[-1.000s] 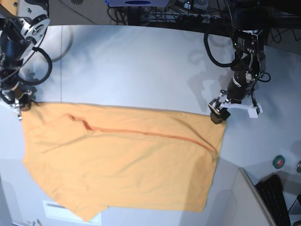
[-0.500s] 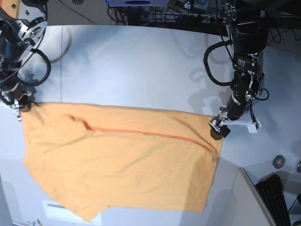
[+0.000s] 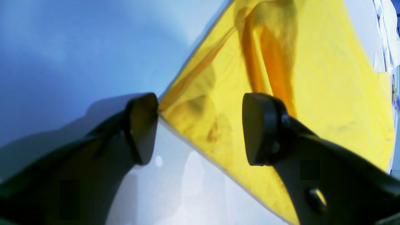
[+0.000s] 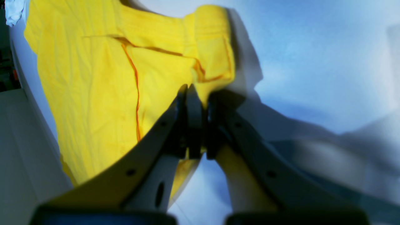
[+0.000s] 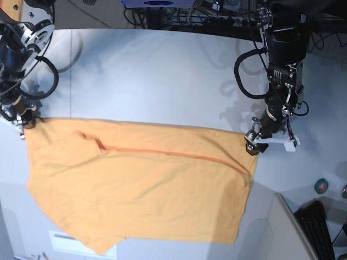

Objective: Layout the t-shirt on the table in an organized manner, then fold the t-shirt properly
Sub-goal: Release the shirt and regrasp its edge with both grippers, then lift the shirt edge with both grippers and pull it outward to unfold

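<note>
The orange-yellow t-shirt [image 5: 135, 184] lies spread flat on the light-grey table [image 5: 162, 76], with a long crease running across it. My left gripper [image 5: 255, 145] stands at the shirt's far right corner. In the left wrist view its black fingers [image 3: 140, 128] are apart, and the left gripper [image 3: 200, 131] straddles the corner of the t-shirt [image 3: 312, 78]. My right gripper [image 5: 24, 116] is at the shirt's far left corner. In the right wrist view the right gripper [image 4: 195, 125] is shut on a fold of the t-shirt [image 4: 93, 78].
A slanted grey panel [image 5: 271, 233] and a black keyboard [image 5: 317, 227] sit at the front right. A small green and red round thing [image 5: 322, 186] lies near them. A white label [image 5: 70, 241] shows under the shirt's front edge. Cables run along the back.
My left gripper has come down onto the shirt's right corner and its jaws have narrowed. The right arm and the shirt have stayed where they were.
</note>
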`<state>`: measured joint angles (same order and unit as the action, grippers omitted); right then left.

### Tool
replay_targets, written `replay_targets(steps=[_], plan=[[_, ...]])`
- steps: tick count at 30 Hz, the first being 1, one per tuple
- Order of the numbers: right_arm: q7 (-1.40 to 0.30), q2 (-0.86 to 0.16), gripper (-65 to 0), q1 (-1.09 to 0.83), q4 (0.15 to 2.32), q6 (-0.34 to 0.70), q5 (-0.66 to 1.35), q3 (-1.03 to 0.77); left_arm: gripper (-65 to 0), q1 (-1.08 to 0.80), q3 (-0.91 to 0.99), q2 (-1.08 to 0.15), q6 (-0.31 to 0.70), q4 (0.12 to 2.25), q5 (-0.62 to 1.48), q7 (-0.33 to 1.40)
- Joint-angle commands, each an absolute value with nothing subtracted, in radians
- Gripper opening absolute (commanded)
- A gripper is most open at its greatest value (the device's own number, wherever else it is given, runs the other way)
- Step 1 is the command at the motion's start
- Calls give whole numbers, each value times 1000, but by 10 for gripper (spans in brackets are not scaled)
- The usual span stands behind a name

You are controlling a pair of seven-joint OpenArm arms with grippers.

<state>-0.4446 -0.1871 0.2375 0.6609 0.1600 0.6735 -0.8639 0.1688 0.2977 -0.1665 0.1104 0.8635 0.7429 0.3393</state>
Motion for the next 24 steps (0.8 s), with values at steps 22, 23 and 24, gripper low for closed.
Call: replay_targets(steps=[22,23,24], plan=[[-466,-196,-650,259,664,137,647,-862,-624,225,295,-166,102,797,743,378],[-466,-196,-650,260,664,137,647,-862,-650,225,295,-166,102,797,743,380],[-466,-196,-650,260,664,137,647,-862,-650,225,295,-166,102,800,743,381]])
